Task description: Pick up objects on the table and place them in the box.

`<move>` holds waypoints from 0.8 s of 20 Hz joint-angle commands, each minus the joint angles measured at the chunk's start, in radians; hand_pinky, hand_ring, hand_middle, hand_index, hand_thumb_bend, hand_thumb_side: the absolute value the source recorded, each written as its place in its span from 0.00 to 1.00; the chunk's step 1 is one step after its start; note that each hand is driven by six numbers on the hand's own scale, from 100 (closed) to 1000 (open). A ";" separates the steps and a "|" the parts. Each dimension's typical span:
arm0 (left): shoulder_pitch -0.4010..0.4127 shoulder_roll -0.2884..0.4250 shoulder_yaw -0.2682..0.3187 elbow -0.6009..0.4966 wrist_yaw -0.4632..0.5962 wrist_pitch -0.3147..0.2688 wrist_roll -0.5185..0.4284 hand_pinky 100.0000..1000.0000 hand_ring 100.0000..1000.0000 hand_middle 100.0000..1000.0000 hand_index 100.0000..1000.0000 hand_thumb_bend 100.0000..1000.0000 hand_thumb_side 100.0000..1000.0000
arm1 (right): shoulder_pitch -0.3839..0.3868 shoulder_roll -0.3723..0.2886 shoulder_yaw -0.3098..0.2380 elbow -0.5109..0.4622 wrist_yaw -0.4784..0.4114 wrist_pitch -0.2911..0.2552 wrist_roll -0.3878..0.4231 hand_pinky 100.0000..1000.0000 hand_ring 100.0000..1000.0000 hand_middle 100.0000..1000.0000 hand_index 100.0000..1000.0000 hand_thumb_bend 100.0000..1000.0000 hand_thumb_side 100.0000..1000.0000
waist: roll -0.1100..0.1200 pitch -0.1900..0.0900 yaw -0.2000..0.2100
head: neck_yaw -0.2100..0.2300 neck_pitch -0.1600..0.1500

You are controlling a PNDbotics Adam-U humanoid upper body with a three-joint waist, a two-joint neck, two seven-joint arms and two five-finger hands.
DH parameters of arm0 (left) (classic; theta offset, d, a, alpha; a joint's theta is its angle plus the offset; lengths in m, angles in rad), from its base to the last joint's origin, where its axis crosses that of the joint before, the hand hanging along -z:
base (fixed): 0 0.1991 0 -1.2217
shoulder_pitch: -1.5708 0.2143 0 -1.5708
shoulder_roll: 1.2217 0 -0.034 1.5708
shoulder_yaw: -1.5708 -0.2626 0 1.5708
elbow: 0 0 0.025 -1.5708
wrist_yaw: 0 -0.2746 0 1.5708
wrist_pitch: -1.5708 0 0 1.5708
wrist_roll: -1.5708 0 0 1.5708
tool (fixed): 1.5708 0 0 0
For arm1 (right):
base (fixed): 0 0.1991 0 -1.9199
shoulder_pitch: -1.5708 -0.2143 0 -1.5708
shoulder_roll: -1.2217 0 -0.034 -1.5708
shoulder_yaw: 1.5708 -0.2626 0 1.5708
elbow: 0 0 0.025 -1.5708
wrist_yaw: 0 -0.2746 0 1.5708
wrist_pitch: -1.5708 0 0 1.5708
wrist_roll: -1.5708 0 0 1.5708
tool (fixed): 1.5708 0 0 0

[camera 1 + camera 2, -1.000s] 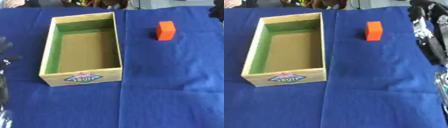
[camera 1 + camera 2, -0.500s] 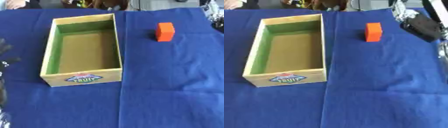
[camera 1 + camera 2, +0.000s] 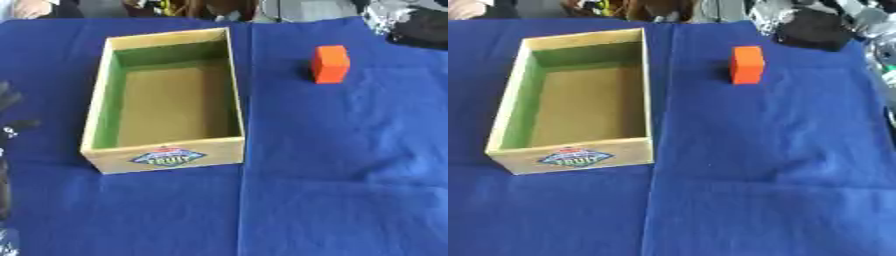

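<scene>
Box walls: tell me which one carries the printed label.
The short near wall of the wooden box, facing the camera, bears the diamond-shaped fruit label. The other three walls show only plain wood and green inner faces.

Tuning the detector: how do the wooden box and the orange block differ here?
The wooden box is far bigger than the orange block. The box is open-topped, hollow and empty, with green inner walls and a label on its near face; the block is solid plain orange. Both rest on the blue cloth, apart.
</scene>
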 commanded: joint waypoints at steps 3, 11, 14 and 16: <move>-0.001 0.019 -0.005 -0.018 0.002 0.000 -0.004 0.59 0.79 0.75 0.74 0.00 0.98 | -0.057 -0.032 -0.009 0.119 0.041 -0.092 0.072 0.84 0.82 0.77 0.91 0.25 0.93 | 0.000 -0.029 0.001 | -0.005 -0.004; -0.005 0.027 -0.012 -0.018 0.004 0.005 -0.013 0.59 0.79 0.75 0.74 0.00 0.98 | -0.137 -0.033 0.097 0.280 0.137 -0.194 0.167 0.94 0.91 0.89 1.00 0.39 0.81 | -0.002 -0.029 0.007 | -0.013 -0.009; -0.006 0.030 -0.014 -0.018 0.004 0.005 -0.015 0.59 0.79 0.75 0.74 0.00 0.98 | -0.169 -0.029 0.120 0.346 0.178 -0.231 0.208 0.94 0.92 0.90 1.00 0.39 0.77 | -0.004 -0.029 0.008 | -0.015 -0.012; -0.006 0.032 -0.014 -0.018 0.003 0.006 -0.016 0.59 0.79 0.75 0.74 0.00 0.98 | -0.194 -0.020 0.124 0.391 0.205 -0.248 0.235 0.94 0.92 0.90 1.00 0.39 0.76 | -0.006 -0.028 0.009 | -0.017 -0.013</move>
